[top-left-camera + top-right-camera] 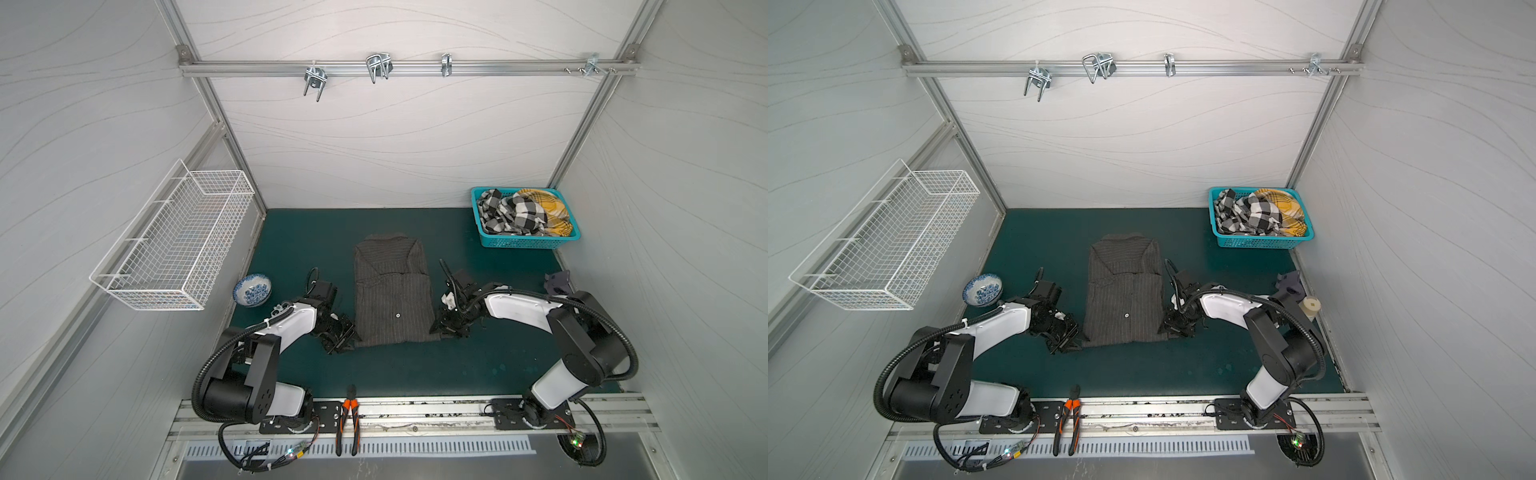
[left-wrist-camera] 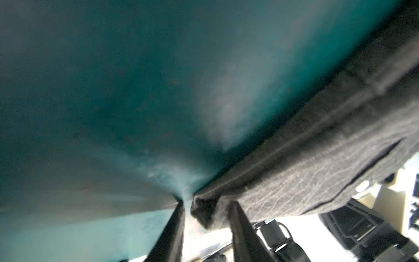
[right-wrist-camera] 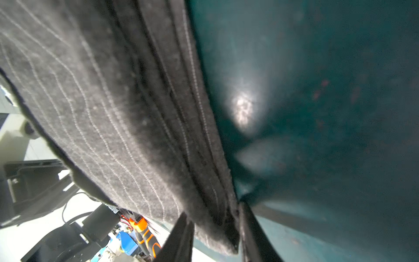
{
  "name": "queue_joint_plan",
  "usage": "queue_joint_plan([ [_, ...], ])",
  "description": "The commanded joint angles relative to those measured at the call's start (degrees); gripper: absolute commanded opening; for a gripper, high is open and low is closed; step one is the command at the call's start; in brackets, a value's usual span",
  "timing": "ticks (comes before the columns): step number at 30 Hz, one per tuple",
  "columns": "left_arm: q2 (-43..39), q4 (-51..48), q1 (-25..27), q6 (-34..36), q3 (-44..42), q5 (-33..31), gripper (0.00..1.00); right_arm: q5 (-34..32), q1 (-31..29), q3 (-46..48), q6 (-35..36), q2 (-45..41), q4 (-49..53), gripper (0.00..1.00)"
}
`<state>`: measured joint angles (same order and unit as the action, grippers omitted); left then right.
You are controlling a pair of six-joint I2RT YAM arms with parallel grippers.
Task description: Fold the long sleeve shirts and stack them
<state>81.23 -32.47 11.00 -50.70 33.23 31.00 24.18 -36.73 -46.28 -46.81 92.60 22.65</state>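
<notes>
Shirt [image 1: 392, 291]: dark grey with pale pinstripes, lying flat mid-mat and folded to a narrow oblong, collar at the far end and hem toward the arms' bases, one white button [image 1: 398, 316] showing. In both top views the two grippers sit low at the hem's two corners, but their fingertips are lost against the dark cloth there. The wrist views fill that in. Left wrist: the left gripper [image 2: 207, 205] has its fingers either side of the bunched hem corner, jaws narrowly spread, with a sliver of green mat [image 2: 113, 90] still showing between one finger and the cloth, so no pinch is made. Right wrist: the right gripper [image 3: 214, 211] straddles the other corner, and layered cloth fills the space between its fingers. Can't tell whether they press it. Orange-handled pliers [image 3: 145, 233] show beyond the hem in that view, and in a top view they lie on the front rail. Further out: blue-and-white bowl [image 1: 252, 289] left of the left arm, blue basket [image 1: 519, 242] of checked clothes at the far right corner, white wire basket [image 1: 174, 245] on the left wall. A cream cylinder [image 1: 1310, 307] by the right wall shows in a top view only.
</notes>
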Motion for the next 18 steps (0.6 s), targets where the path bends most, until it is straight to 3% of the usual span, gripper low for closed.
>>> queue_joint_plan([
  [1, 5.9, 9.8, 1.5, -0.4, -4.3, -3.4, 0.29, 0.2, 0.1, 1.1, -1.2, 1.1, -1.2, 0.31],
  [8, 7.4, 10.8, 1.5, -0.6, -3.4, -5.0, 0.22, 0.3, 0.2, 1.1, -1.5, 1.6, -1.4, 0.24],
  [14, 6.3, 10.5, 1.5, -0.2, -2.9, -5.3, 0.01, 0.2, 0.2, 0.8, -1.4, 0.6, -0.5, 0.00],
  [18, 2.2, 6.3, 2.2, 1.4, -2.4, -5.0, 0.00, -0.2, 0.1, 0.6, -1.2, -2.5, 1.8, 0.00],
])
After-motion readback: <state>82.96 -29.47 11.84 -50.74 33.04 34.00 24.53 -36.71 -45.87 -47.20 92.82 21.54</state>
